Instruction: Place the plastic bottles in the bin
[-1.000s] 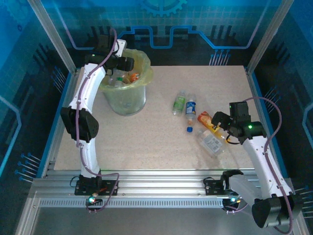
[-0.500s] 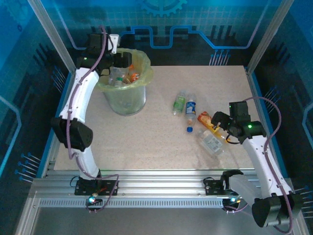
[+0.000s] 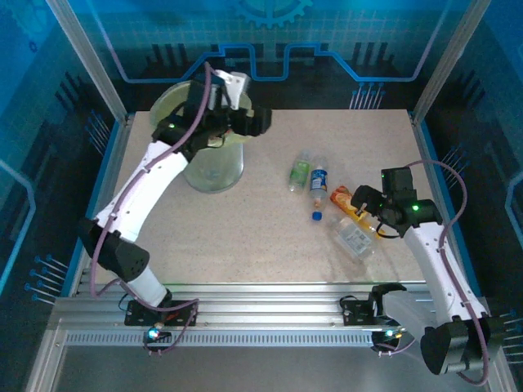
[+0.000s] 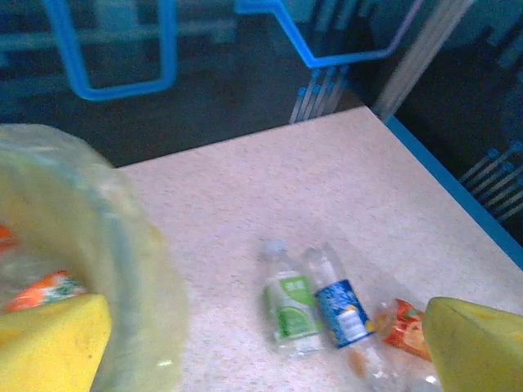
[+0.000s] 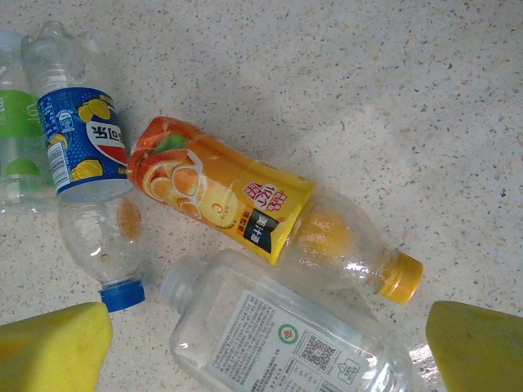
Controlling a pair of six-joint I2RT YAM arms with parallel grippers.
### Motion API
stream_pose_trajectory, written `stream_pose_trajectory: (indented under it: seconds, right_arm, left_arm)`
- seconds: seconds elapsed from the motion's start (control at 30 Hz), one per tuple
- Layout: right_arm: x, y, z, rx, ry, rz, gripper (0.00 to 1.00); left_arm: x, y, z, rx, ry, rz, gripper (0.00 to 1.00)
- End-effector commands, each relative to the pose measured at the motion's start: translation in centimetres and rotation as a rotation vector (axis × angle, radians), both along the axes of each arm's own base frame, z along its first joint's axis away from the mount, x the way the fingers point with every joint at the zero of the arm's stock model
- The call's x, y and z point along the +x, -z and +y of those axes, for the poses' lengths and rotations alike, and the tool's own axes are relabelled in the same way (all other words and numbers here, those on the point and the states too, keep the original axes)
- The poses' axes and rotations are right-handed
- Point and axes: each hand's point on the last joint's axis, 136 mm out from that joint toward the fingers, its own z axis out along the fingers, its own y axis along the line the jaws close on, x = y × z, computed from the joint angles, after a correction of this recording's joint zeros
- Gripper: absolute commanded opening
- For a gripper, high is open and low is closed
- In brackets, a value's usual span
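Left hand [image 3: 252, 122], apart and empty, is swinging off the bin [image 3: 214, 170] toward leftover bottles [image 3: 319, 178]; right hand [image 3: 365, 199], also apart, hovering over them.

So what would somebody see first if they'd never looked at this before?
Probably the bright orange juice bottle lying on the table, right of the middle, with a blue bottle, a green bottle and a big clear bottle close by. Next, the pale green bin at the back left corner.

Speckled beige table [image 3: 270, 237], blue patterned back wall [image 3: 270, 33], ribbed aluminium rail [image 3: 270, 302], slanted metal posts [image 3: 86, 57]
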Motion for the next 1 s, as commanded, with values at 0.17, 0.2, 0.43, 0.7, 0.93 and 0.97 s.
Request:
stream_pose_trajectory:
  seconds: [0.17,0.2,0.43,0.7,0.93,0.97]
  right_arm:
    - [-0.4,-0.5,-0.4,-0.021,0.002,-0.015,1.00]
    - [-0.4,-0.4,-0.4,-0.023,0.002,-0.015,1.00]
    - [-0.5,-0.3,-0.5,-0.028,0.005,-0.010,1.00]
    - [-0.6,0.0,-0.6,-0.030,0.006,-0.008,1.00]
    - [-0.5,-0.1,-0.5,-0.026,0.006,-0.009,1.00]
    - [-0.5,0.0,-0.5,-0.026,0.007,-0.008,1.00]
  left_arm:
    - [0.6,6.0,-7.0,0.033,0.047,0.107,0.99]
    - [0.7,6.7,-7.5,0.038,0.047,0.118,0.99]
    - [1.9,13.5,-10.9,0.095,0.036,0.221,0.99]
    - [3.6,20.1,-12.7,0.169,-0.007,0.295,0.98]
    - [5.0,24.0,-13.5,0.195,-0.032,0.333,0.91]
    - [5.1,24.5,-13.5,0.200,-0.036,0.338,0.90]
